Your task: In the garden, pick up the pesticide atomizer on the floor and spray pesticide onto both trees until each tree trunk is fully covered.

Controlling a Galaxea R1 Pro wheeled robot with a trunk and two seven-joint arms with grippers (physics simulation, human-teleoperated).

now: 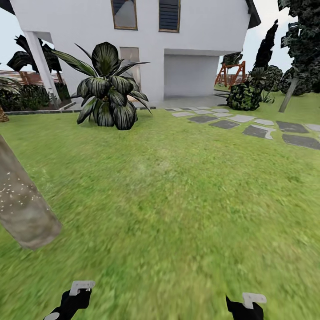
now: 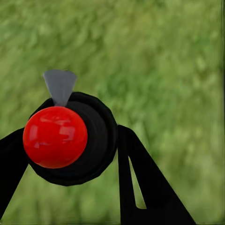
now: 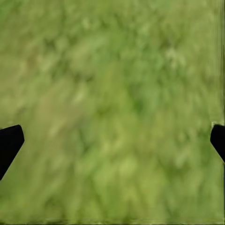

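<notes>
At the near edge of the head view both arms reach out low over the lawn (image 1: 169,213), the left end effector (image 1: 75,295) and the right end effector (image 1: 249,304) well apart. In the left wrist view the left end effector (image 2: 70,150) is clamped on the atomizer (image 2: 70,138), a black round body with a glossy red ball facing the camera and a grey nozzle on its far side; one finger (image 2: 145,187) presses its side and the other sits at the picture's edge, with blurred grass beyond. In the right wrist view the right end effector (image 3: 112,145) has its fingertips (image 3: 9,143) spread wide, with grass between them. Further out on the left a thick grey-beige trunk (image 1: 22,200) rises from the grass, leaning out of view, flecked with pale specks. Beyond lie grey stepping stones (image 1: 258,129) on the right, a broad dark-leaved plant (image 1: 106,89) near a white house (image 1: 146,40), a bush (image 1: 243,95), and a reddish swing frame (image 1: 231,73).
</notes>
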